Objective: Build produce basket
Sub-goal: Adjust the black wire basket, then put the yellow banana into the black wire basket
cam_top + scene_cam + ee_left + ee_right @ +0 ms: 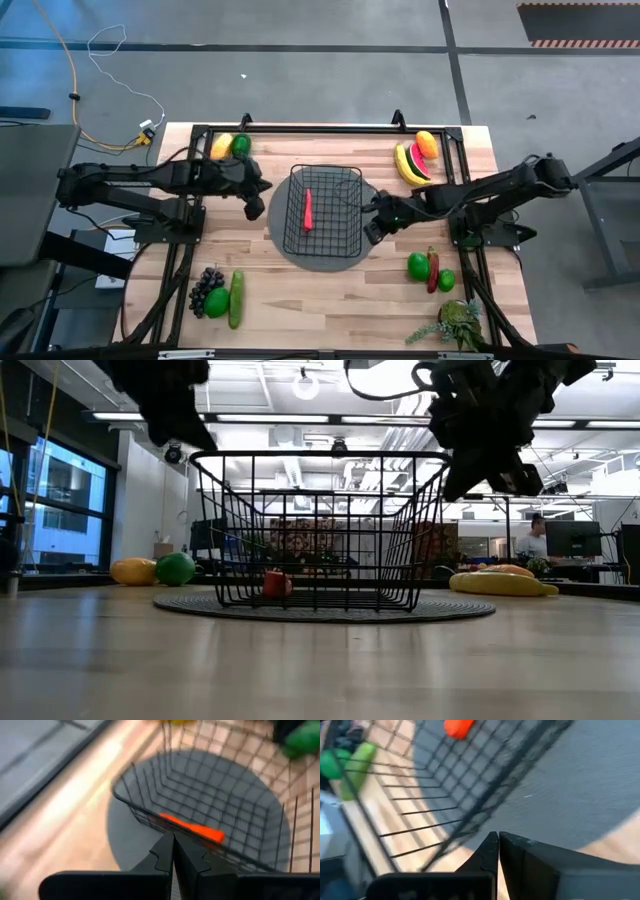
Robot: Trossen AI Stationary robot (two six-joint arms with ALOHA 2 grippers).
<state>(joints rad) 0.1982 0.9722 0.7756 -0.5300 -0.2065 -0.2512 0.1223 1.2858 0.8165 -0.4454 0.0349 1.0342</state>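
Note:
The black wire basket [322,210] stands on the round dark grey mat [285,245] at the table's middle. One red chili [308,210] lies on the basket's floor and also shows in the low view [276,583]. My left gripper [258,200] is shut and empty, just outside the basket's left side, above the mat [125,845]. My right gripper [372,225] is shut and empty, just outside the basket's right side. In the low view both grippers hang at about rim height. In the wrist views the basket's walls [150,817] [470,815] lie ahead of the fingertips, apart from them.
A yellow fruit [222,146] and a green fruit [241,144] lie far left. A banana [404,165], a watermelon slice [419,160] and an orange [427,143] lie far right. Green fruits [418,266] and a chili [432,272] lie near right. Grapes [205,285] and a cucumber [237,298] lie near left. A leafy plant [458,322] stands at the near right corner.

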